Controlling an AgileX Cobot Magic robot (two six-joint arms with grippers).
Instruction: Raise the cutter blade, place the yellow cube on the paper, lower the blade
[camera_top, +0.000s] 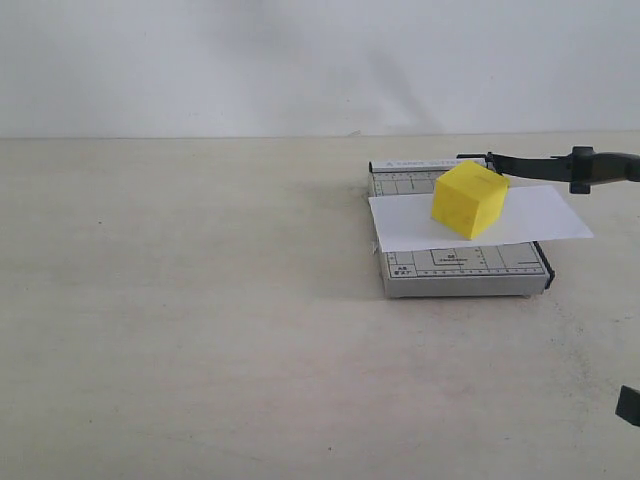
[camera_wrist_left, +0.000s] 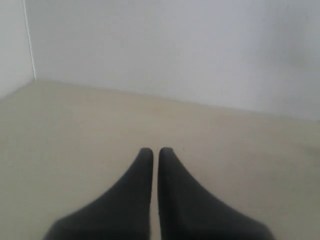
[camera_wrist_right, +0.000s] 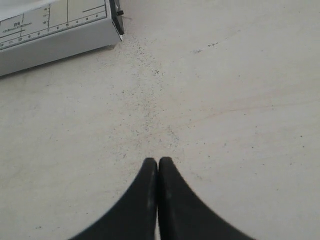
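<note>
The yellow cube (camera_top: 469, 199) is sitting on the paper (camera_top: 535, 220) across the grey board (camera_top: 460, 272), right of centre. The blade (camera_top: 560, 166) is apparently standing raised. The left gripper (camera_wrist_left: 155, 151) and right gripper (camera_wrist_right: 158, 161) are hanging clenched and empty. Lowering is the step in hand, probably calling for the right gripper to reach far and press the blade down.

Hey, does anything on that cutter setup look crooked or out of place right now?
The paper lies slightly skewed, overhanging the cutter board on the right, and the yellow cube sits turned corner-forward on it. Dark specks dot the table near the board's corner.
</note>
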